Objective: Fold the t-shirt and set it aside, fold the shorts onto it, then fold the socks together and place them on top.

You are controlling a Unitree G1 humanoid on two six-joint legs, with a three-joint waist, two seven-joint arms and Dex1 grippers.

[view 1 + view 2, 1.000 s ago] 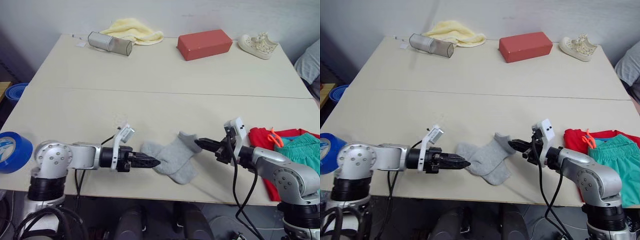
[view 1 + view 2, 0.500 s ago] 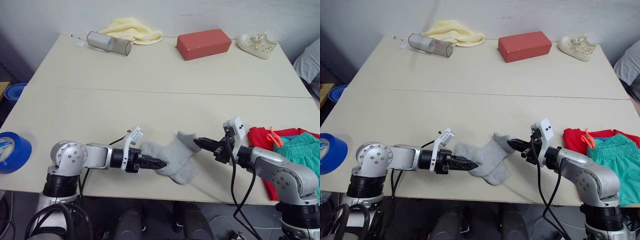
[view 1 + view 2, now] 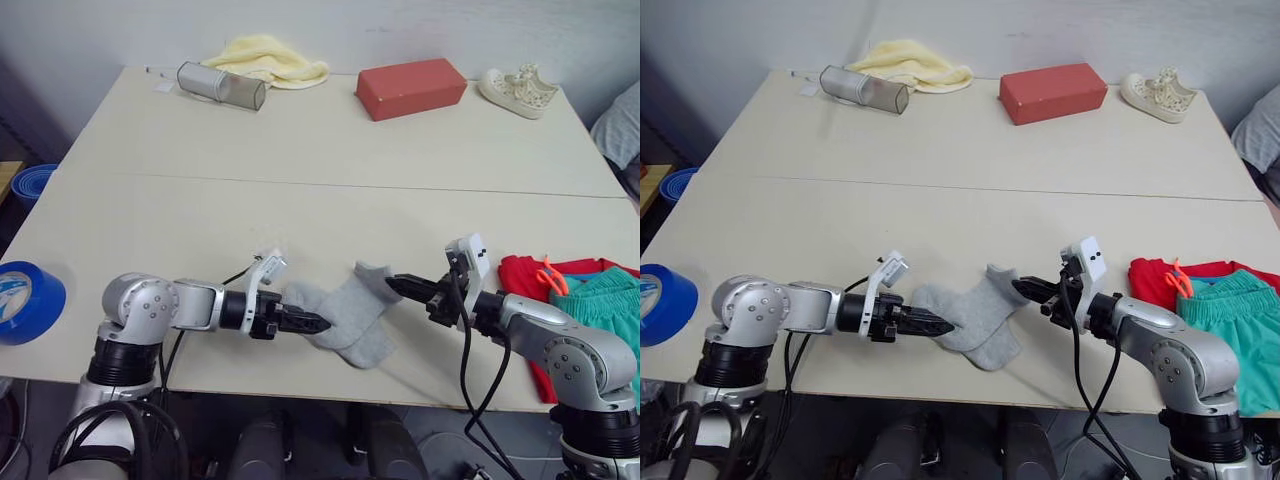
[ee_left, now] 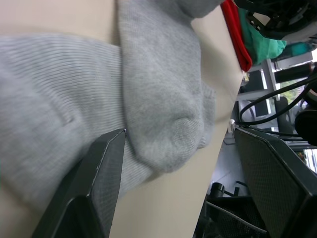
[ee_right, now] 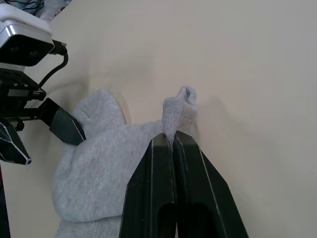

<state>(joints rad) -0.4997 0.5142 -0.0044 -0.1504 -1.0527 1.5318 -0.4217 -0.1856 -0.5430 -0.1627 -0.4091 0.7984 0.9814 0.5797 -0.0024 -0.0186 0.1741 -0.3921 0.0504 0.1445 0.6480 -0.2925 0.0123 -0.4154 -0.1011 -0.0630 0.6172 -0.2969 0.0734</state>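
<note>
Left eye view: socks [image 3: 345, 318] lie overlapped at lower centre of the table [image 3: 330, 200]. Left gripper [image 3: 318, 322] has its tips on the socks' left edge; right gripper [image 3: 393, 283] is at the cuff. Shorts [image 3: 605, 300] sit on the t-shirt [image 3: 520, 275] at the right edge.

Left wrist view: fingers [image 4: 94, 188] spread apart, one resting on a sock.

Right wrist view: fingers [image 5: 158, 198] pressed together, pinching the sock cuff.
</note>
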